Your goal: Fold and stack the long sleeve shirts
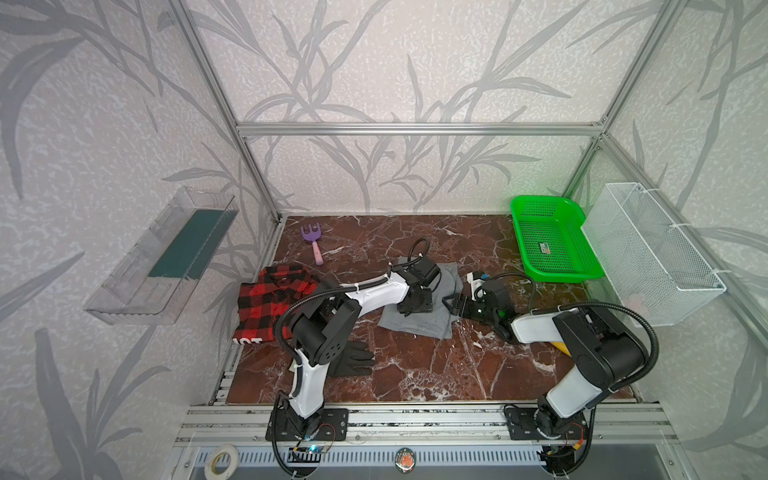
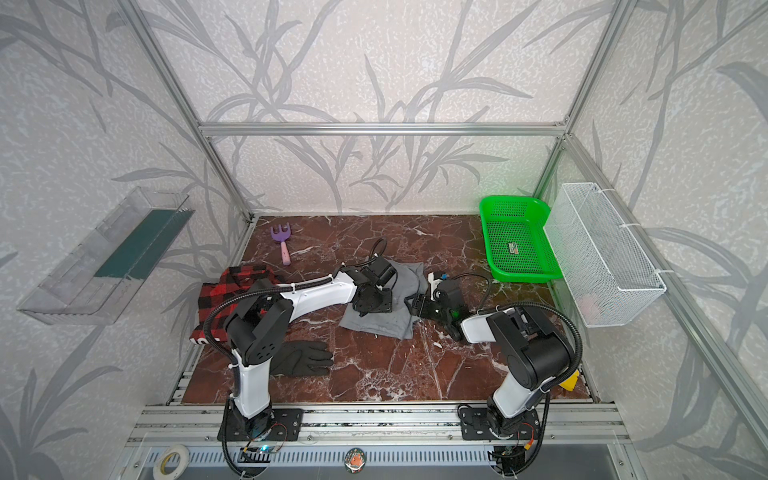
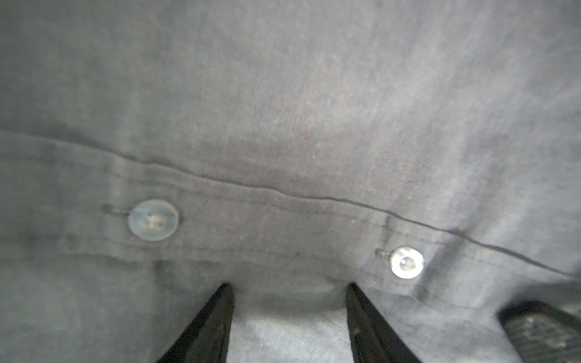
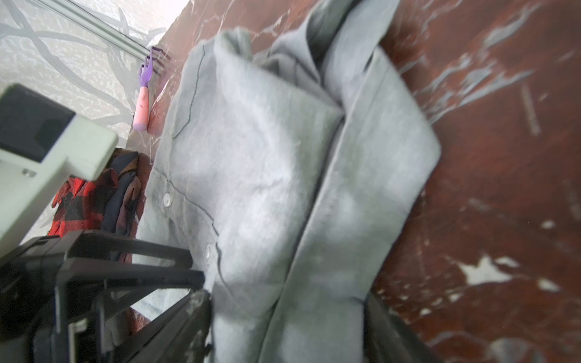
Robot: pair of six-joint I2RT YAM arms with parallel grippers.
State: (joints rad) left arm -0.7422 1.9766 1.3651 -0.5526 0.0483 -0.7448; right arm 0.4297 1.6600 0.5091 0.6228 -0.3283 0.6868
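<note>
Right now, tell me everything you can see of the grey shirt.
The grey shirt is thin, wrinkly cloth, roughly folded into a rectangle on the table, with a stitched placket, pale round buttons and a pocket seam. The left gripper stands on its middle, jaws apart; the right gripper straddles one edge, jaws apart. It lies apart from the plaid shirt.

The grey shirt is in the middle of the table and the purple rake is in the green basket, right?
Not quite. The purple rake lies on the table at the back left, not in the green basket; both top views show it. The grey shirt is indeed in the middle.
</note>
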